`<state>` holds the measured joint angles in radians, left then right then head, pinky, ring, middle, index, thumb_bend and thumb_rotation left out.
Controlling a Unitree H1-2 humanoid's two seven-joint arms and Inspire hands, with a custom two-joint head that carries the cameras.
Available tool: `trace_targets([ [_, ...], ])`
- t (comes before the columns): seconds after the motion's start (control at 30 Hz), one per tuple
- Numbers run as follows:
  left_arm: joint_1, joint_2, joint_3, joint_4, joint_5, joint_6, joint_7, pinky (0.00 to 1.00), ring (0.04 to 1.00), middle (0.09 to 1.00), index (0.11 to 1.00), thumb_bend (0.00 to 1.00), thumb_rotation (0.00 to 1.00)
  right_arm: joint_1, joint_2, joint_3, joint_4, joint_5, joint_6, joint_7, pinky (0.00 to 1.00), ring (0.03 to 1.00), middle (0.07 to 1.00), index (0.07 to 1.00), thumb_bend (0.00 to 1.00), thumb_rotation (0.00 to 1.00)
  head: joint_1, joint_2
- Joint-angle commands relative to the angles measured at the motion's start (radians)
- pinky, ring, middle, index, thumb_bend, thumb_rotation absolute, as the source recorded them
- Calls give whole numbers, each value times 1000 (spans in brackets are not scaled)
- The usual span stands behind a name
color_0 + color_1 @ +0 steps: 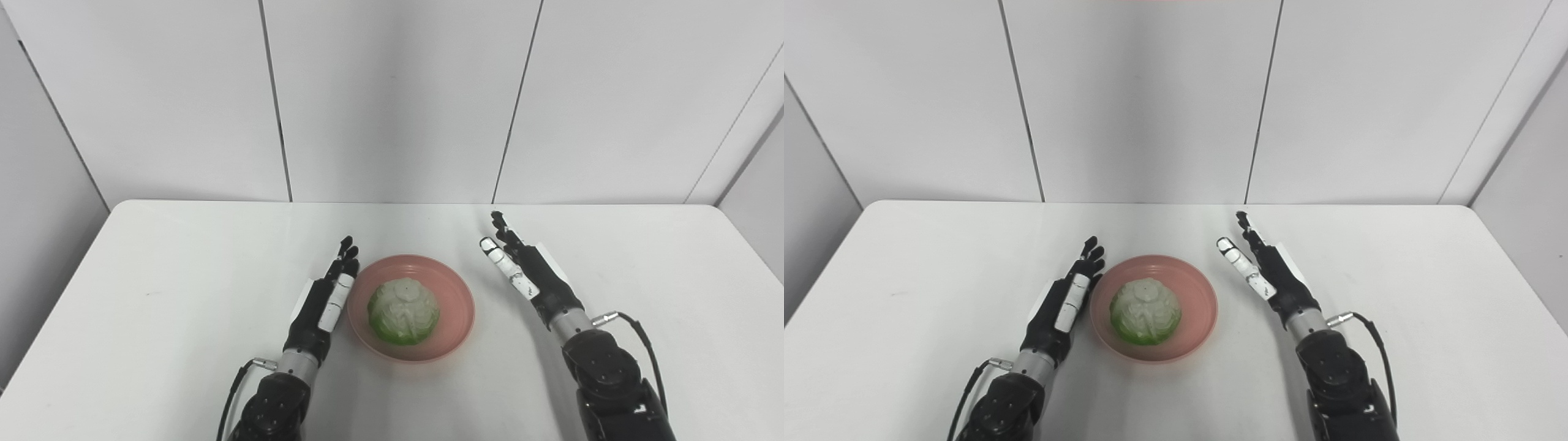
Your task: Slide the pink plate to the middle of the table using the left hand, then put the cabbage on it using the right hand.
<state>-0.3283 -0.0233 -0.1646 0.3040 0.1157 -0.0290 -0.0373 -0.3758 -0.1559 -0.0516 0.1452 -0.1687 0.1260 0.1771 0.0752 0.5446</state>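
The pink plate (456, 306) sits near the middle of the white table. A green and white cabbage (403, 311) rests in it, near its centre. My left hand (327, 295) lies open with fingers straight, right beside the plate's left rim, holding nothing. My right hand (527, 271) is open with fingers stretched out, a short way to the right of the plate and clear of it, holding nothing. The same layout shows in the right eye view, with the plate (1200, 306), cabbage (1145, 312), left hand (1067, 298) and right hand (1268, 269).
The white table (184, 275) has rounded far corners and ends against grey wall panels (392, 98) at the back. Cables run off both wrists near the front edge.
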Motion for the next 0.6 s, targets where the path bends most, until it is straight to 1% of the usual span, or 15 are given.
trace_targets([
  [0.0, 27, 7, 13, 2, 22, -9, 31, 995, 1000, 999, 999, 913, 1000, 0, 9, -12, -12, 33, -65, -36, 1000, 1000, 1000, 1000, 832, 1000, 3, -1],
  [0.07, 32, 8, 18, 2, 25, -14, 31, 999, 1000, 998, 1000, 912, 1000, 9, 13, -11, 0, 48, -83, -47, 1000, 1000, 1000, 1000, 803, 1000, 7, 0],
  [0.17, 51, 7, 28, -31, 26, 16, 31, 988, 997, 989, 990, 927, 1000, 22, 20, -18, 31, 99, -121, -46, 1000, 1000, 1000, 1000, 784, 1000, 10, -3],
  [0.27, 72, 15, 29, -74, 37, 28, 28, 967, 994, 985, 984, 891, 1000, 36, 24, -13, 46, 119, -135, -51, 998, 992, 1000, 1000, 782, 1000, 12, -5],
  [0.3, 77, 18, 29, -82, 40, 25, 28, 956, 993, 982, 983, 835, 1000, 39, 24, -9, 50, 118, -141, -54, 1000, 981, 1000, 1000, 772, 1000, 12, -5],
  [0.33, 80, 16, 33, -85, 39, 21, 32, 952, 993, 981, 983, 815, 1000, 44, 23, -3, 58, 115, -158, -55, 1000, 978, 1000, 1000, 769, 1000, 15, -6],
  [0.37, 82, 14, 36, -86, 39, 19, 35, 948, 991, 978, 980, 808, 1000, 48, 21, 2, 65, 113, -170, -57, 1000, 977, 999, 1000, 745, 1000, 15, -6],
  [0.4, 82, 12, 40, -83, 34, 21, 34, 969, 996, 983, 985, 800, 1000, 51, 20, 4, 70, 117, -178, -55, 1000, 981, 1000, 1000, 724, 1000, 20, -6],
  [0.47, 79, 15, 39, -80, 40, 24, 33, 977, 995, 982, 985, 792, 1000, 52, 22, 5, 77, 129, -184, -57, 1000, 983, 1000, 1000, 711, 1000, 23, -6],
  [0.57, 71, 19, 42, -59, 34, 11, 26, 970, 993, 984, 987, 779, 1000, 50, 18, 9, 96, 133, -199, -60, 1000, 979, 999, 1000, 685, 1000, 25, -6],
])
